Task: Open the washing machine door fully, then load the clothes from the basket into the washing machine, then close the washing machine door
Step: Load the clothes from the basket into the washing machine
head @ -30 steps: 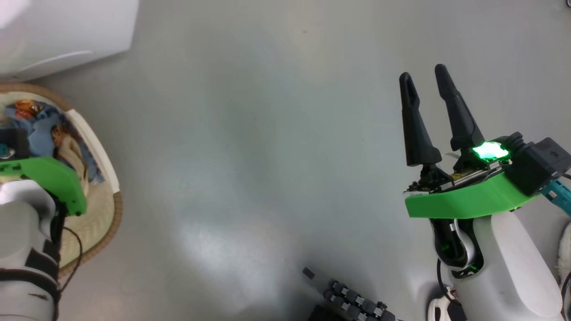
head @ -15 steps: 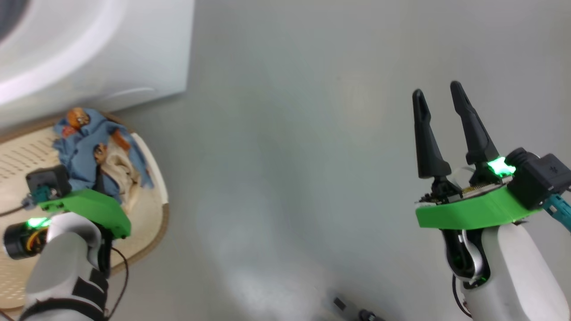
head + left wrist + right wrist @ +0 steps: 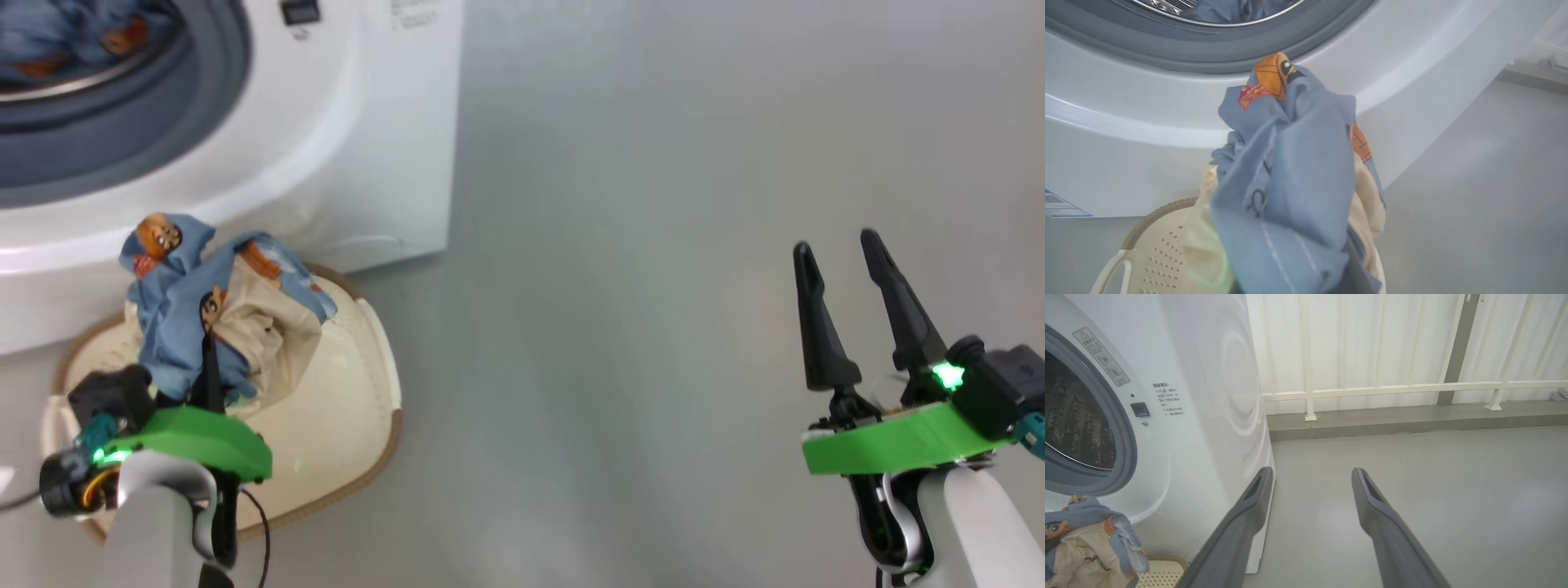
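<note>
The white washing machine [image 3: 343, 122] stands at the upper left, its drum mouth [image 3: 82, 49] open with blue clothes inside [image 3: 49, 33]. The washing machine door is out of view. Below it sits the cream basket [image 3: 359, 392]. My left gripper [image 3: 208, 359] is shut on a bundle of light blue and cream clothes [image 3: 220, 318], held up above the basket just under the drum rim. In the left wrist view the bundle [image 3: 1290, 171] hides the fingers. My right gripper [image 3: 836, 243] hangs open and empty over the floor at the right, its fingers spread [image 3: 1311, 471].
Grey floor [image 3: 620, 245] lies open to the right of the machine. In the right wrist view a white railing [image 3: 1392, 390] and a low grey kerb [image 3: 1412, 420] run along the back wall. A small blue label [image 3: 1057, 206] marks the machine's front.
The head camera has swung, bringing the machine and drum into view. The clothes bundle now hangs higher above the basket in my shut left gripper. The right gripper stays open.
</note>
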Motion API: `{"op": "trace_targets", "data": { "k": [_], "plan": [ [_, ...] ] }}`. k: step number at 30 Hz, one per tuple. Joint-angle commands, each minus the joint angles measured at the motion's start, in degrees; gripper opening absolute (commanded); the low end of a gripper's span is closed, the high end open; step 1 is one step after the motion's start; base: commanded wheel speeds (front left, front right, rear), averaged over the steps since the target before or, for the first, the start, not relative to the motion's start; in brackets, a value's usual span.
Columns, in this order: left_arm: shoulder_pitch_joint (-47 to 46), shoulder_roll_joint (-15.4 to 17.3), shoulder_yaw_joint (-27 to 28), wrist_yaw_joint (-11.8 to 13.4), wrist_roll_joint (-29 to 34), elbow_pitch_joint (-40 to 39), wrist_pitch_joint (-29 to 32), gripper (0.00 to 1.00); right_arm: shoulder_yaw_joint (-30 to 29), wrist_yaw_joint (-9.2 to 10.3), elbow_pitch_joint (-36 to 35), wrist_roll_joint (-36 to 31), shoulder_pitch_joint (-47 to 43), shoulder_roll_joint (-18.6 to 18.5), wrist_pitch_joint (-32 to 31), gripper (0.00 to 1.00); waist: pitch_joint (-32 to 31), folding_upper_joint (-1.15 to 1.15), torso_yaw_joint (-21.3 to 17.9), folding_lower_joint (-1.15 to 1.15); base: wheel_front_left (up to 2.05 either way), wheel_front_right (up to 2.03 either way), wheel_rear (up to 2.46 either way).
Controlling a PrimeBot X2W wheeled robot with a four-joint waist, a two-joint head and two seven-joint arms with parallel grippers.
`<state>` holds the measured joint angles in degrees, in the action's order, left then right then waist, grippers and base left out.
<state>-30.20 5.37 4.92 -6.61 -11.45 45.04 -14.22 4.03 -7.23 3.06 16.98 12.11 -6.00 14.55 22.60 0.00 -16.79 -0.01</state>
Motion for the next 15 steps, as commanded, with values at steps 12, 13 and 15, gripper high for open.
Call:
{"op": "trace_targets", "data": {
  "k": [12,13,15],
  "plan": [
    [14.18,-1.49,4.23,-0.62,1.93,-18.19,-0.77,0.0,-0.83,-0.25,-0.71,-1.06,-6.18,-2.37,0.45,1.0,-11.75,0.0,6.03,0.01,0.0,0.0,0.0],
    [15.02,-1.63,4.18,-0.62,2.15,-19.28,-0.77,0.0,-1.04,-0.25,-0.78,-1.11,-6.75,-2.5,0.45,1.0,-12.27,0.0,6.31,0.01,0.0,0.0,0.0],
    [16.76,-1.85,4.04,-0.53,2.69,-21.4,-0.77,0.0,-1.3,-0.25,-0.86,-1.23,-7.87,-2.77,0.45,1.0,-13.25,0.0,6.76,0.01,0.0,0.0,0.0]
  ]
}}
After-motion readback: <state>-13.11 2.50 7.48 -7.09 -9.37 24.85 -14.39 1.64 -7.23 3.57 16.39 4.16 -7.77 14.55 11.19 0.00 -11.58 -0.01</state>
